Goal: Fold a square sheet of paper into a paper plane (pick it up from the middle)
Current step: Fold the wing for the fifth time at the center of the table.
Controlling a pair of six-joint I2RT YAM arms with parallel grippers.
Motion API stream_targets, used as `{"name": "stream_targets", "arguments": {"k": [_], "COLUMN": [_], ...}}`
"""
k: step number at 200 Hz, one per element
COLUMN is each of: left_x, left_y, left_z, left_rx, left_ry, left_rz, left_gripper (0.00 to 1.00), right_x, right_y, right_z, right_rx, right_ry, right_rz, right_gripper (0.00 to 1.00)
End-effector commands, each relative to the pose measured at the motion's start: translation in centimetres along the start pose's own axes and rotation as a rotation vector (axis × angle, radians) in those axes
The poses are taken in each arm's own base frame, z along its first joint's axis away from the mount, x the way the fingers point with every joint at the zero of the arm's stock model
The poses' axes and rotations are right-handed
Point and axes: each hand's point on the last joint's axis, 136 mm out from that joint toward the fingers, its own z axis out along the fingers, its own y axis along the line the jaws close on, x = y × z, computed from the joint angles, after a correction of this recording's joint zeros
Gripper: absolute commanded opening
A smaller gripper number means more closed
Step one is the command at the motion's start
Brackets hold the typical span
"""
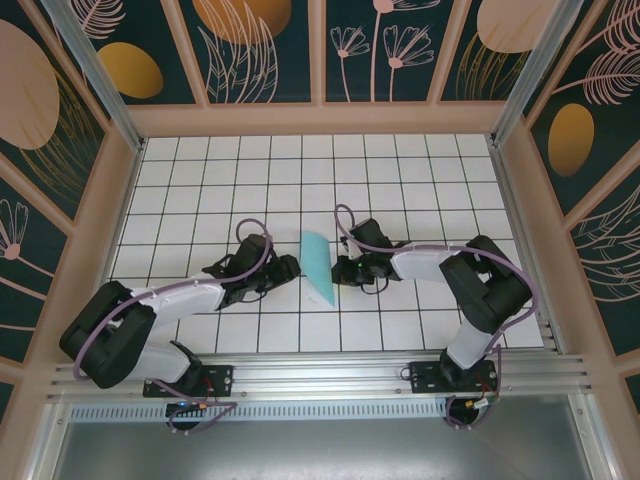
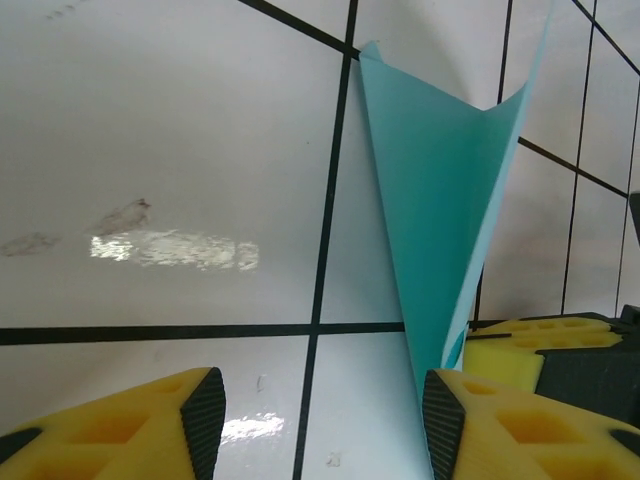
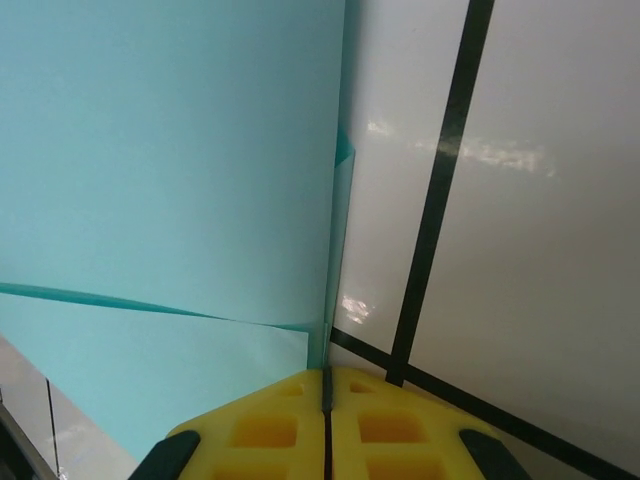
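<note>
Standing partly on edge just nearer than the middle of the tabletop (image 1: 200,160), the folded sheet of paper (image 1: 316,262) is a narrow turquoise wedge. Its point aims at the near edge and its wide end at the far one. Both layers rise from the tiles in a narrow V, which looks to be the purpose of the hold. The right gripper (image 3: 325,385), fingers pressed together, pinches one raised flap's thin edge from the right and holds the fold up so a crease can be worked. The left gripper (image 2: 325,430) sits just beside the paper on its left, jaws apart and low over the tiles. The wedge's point is close to the inside of one yellow finger (image 2: 500,430). I judge it is placed to press or take the other layer, though it grips nothing.

The surface is glossy white tile ruled with black grid lines (image 2: 320,250), showing lamp glare and a couple of faint smudges (image 2: 125,215). Around it stand dark teal wall panels (image 1: 260,50) with peach and gold plant shapes in pale frames. An aluminium rail (image 1: 320,375) along the near edge carries both arm bases.
</note>
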Motion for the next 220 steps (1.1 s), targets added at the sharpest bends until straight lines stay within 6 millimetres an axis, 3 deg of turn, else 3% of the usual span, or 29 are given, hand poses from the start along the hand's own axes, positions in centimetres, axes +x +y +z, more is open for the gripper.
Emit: {"name": "stream_targets", "arguments": {"k": [1, 64, 134, 155, 185, 220], "left_x": [-0.4, -0.4, 0.4, 0.3, 0.3, 0.6], "left_y": [-2.4, -4.0, -5.2, -6.3, -6.6, -5.8], "left_z": [0.5, 0.8, 3.0, 3.2, 3.5, 4.0], "left_rx": [0.080, 0.174, 0.223, 0.273, 0.284, 0.256], "left_ry": [0.010, 0.015, 0.101, 0.110, 0.116, 0.127], "left_rz": [0.008, 0.005, 0.008, -0.004, -0.031, -0.038], "left_gripper": [0.58, 0.63, 0.60, 0.54, 0.37, 0.24], "right_x": [0.3, 0.2, 0.2, 0.1, -0.2, -0.8], "right_y": [-0.5, -0.8, -1.2, -1.3, -1.1, -0.9], "right_z": [0.7, 1.1, 1.4, 1.4, 1.3, 1.2], "right_rx": [-0.017, 0.000, 0.018, 0.020, 0.017, 0.019], "right_ry": [0.010, 0.026, 0.027, 0.020, 0.006, -0.008], "right_rz": [0.004, 0.009, 0.019, 0.020, 0.016, 0.007], "right_gripper": [0.10, 0.10, 0.10, 0.11, 0.11, 0.12]}}
